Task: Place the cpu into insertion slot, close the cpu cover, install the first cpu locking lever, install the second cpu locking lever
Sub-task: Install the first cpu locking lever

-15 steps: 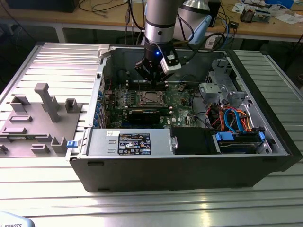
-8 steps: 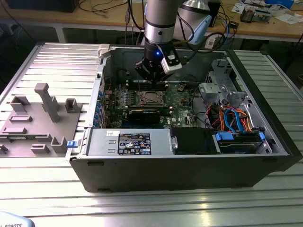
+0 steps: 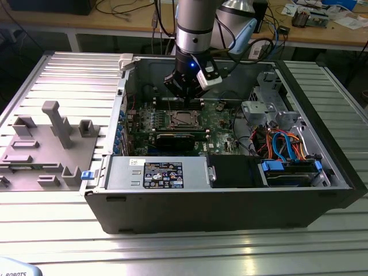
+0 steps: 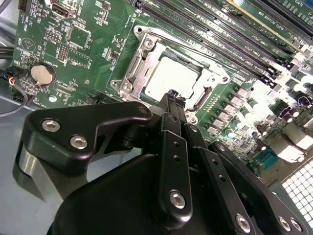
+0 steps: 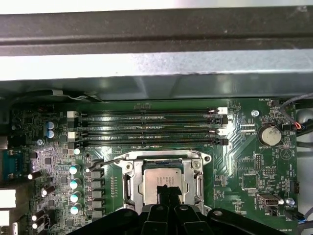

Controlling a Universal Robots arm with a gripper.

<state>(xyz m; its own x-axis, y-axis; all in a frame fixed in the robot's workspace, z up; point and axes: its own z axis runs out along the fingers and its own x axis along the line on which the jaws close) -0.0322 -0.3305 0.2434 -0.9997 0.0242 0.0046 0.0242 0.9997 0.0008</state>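
The cpu (image 4: 168, 78) (image 5: 159, 177) lies flat in the insertion slot (image 3: 184, 119) on the green board, its silver top showing. The cpu cover (image 4: 142, 58) (image 5: 131, 182) lies down around it as a silvery frame. A thin wire locking lever (image 5: 105, 161) runs along the socket side nearest the memory slots, its end sticking out past one corner. My gripper (image 4: 172, 94) (image 5: 168, 188) is shut, its black tips together with nothing between them, just over the chip's edge. In the exterior view the gripper (image 3: 187, 96) hangs inside the open case above the socket.
Long black memory slots (image 5: 146, 127) run beside the socket, and the case wall (image 5: 146, 63) rises behind them. A coin battery (image 4: 40, 74) sits on the board. The power supply (image 3: 155, 172) and drive cage with blue cables (image 3: 287, 155) fill the case's front. A grey fixture (image 3: 46, 144) stands outside.
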